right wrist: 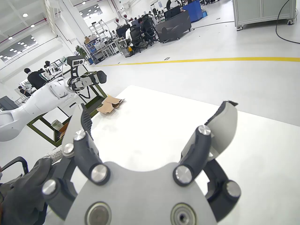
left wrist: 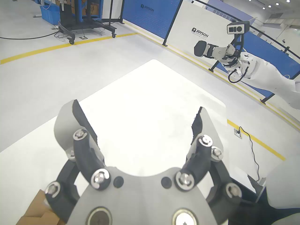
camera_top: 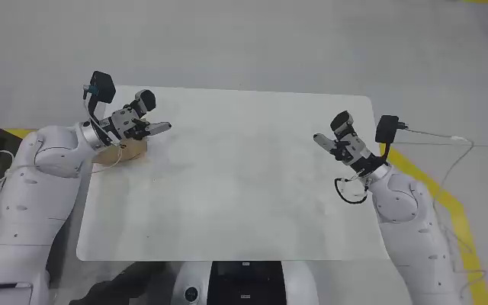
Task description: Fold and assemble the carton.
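The carton (camera_top: 128,150) is a partly opened box of brown cardboard. It lies on the table (camera_top: 229,198) at its left edge, near the far left corner. In the right wrist view the carton (right wrist: 110,105) shows several flaps sticking up and out at angles above the white top (right wrist: 152,118), and one corner of it shows in the left wrist view (left wrist: 35,209).

The left tool (camera_top: 155,128) hangs over the carton's inner side and hides part of it from above. From across the table it (right wrist: 93,79) can be seen raised clear of the cardboard, not touching it. Its fingers stand wide apart (left wrist: 138,115) with nothing between them, only bare table (left wrist: 140,90) beyond.

The right tool (camera_top: 329,137) is over the table's right side, well apart from the carton. Its fingers are also spread (right wrist: 154,108) and hold nothing. In the left wrist view it (left wrist: 204,49) shows farther off.
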`<action>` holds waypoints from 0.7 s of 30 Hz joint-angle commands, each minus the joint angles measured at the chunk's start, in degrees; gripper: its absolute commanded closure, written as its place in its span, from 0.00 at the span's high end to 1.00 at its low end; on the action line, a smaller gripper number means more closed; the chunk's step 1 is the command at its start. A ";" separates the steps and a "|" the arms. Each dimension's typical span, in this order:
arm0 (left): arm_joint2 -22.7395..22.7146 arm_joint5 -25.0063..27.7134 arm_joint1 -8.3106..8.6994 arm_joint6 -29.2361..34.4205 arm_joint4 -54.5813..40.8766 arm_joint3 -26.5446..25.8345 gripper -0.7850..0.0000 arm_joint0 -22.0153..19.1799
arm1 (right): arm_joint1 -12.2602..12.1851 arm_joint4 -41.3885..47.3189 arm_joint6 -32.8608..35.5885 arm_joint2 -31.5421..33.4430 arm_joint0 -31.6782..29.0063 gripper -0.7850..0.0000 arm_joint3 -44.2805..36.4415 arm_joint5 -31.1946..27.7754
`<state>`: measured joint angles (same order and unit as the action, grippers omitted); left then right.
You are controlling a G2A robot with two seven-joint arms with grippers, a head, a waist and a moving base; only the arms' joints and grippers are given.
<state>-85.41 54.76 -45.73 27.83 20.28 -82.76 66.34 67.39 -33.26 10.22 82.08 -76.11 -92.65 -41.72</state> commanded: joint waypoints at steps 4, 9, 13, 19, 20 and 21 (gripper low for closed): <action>0.19 -3.37 -0.05 0.20 -3.03 0.95 1.00 0.35 | 0.00 0.00 0.00 0.00 0.00 1.00 0.00 0.00; 0.64 -7.77 0.38 8.35 -15.09 4.63 1.00 -2.34 | 0.00 0.00 0.00 0.00 0.00 1.00 0.00 0.00; 1.14 -11.84 0.62 15.81 -24.64 9.55 1.00 -5.91 | 0.00 0.00 0.00 0.00 0.00 1.00 0.00 0.00; 1.50 -17.35 0.56 26.23 -39.12 22.93 1.00 -12.93 | 0.00 0.00 0.00 0.00 0.00 1.00 0.00 0.00; 1.66 -17.98 0.50 27.64 -40.66 25.39 1.00 -14.09 | 0.00 0.00 0.00 0.00 0.00 1.00 0.00 0.00; 1.72 -18.37 0.43 28.84 -42.11 27.84 1.00 -15.27 | 0.00 0.00 0.00 0.00 0.00 1.00 0.00 0.00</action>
<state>-83.79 36.88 -45.22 55.19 -20.02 -58.22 52.42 67.39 -33.26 10.22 82.08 -76.11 -92.65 -41.72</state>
